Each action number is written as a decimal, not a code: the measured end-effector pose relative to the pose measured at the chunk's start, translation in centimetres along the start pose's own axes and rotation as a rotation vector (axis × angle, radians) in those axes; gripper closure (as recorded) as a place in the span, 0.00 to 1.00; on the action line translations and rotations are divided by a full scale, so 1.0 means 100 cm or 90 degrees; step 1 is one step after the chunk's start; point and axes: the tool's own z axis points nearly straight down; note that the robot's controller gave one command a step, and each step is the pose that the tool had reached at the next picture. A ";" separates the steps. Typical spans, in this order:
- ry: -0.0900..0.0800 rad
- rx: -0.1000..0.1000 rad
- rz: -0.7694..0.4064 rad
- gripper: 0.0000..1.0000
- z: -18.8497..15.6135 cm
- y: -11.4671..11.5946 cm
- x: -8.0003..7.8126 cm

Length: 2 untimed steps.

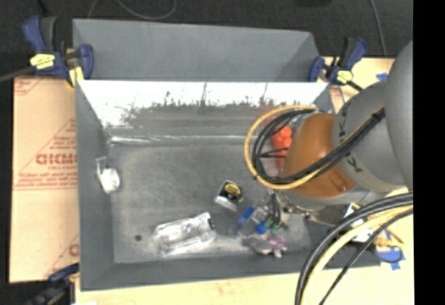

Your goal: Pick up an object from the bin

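My gripper (270, 216) is low in the bin's front right part, under the arm's orange cover. It sits among a small cluster: a blue piece (246, 216) just to its left and a grey-purple object (268, 246) just below it. A small black and yellow tape measure (228, 194) lies a little further to the upper left. I cannot make out anything held.
A crumpled clear plastic item (183, 231) lies front centre. A small white object (107, 176) rests by the left wall. A red-orange thing (281, 138) shows behind the arm's cables at the right. The arm covers the bin's right side.
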 end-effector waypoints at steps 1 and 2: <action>-0.001 0.000 -0.005 1.00 -0.026 0.000 -0.001; -0.002 -0.002 -0.009 1.00 -0.088 0.001 -0.004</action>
